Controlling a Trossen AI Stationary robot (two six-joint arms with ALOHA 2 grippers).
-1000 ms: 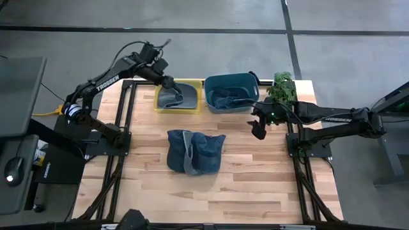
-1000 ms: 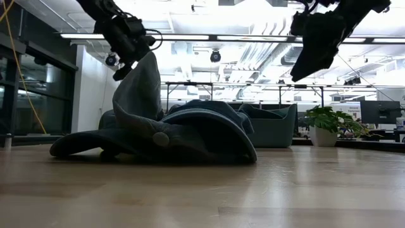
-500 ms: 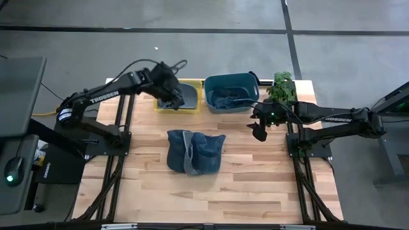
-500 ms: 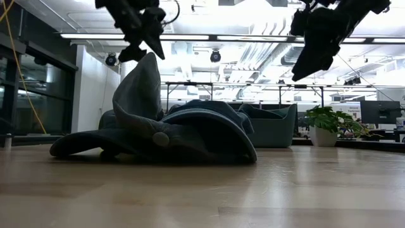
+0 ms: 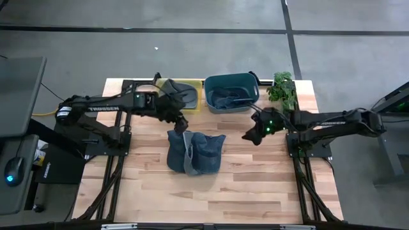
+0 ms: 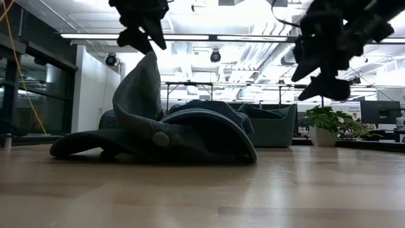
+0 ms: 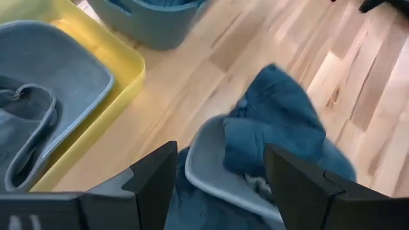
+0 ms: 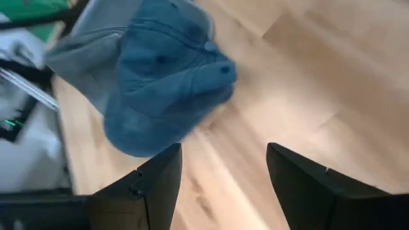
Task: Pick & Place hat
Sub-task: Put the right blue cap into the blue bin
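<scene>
Hats of blue denim point(image 5: 193, 151), soft caps lying in a heap, rest on the light wooden slatted table point(image 5: 255, 185) and serve as the landmark here. Just above the heap's far edge hangs the left gripper point(image 5: 181, 122), its two dark fingers point(image 7: 156, 176) spread apart with nothing between them; its wrist view looks down onto a pale cap brim and a darker crown. Off to the heap's right hangs the right gripper point(image 5: 251, 135), fingers point(image 8: 160, 179) likewise parted and empty (its wrist view shows the heap against bare wood). In the low view both grippers hover above the table, the left one point(image 6: 140, 22) over the heap's upturned peak point(image 6: 140, 88).

Beyond the heap, at the table's far edge, sits a shallow yellow plastic tray point(image 5: 199, 96) holding a grey-blue cap point(image 7: 38, 96). Beside it, further right, stands a teal plastic tub point(image 5: 231, 92) with more denim inside. A small green potted plant point(image 5: 282, 87) stands at the far right corner.
</scene>
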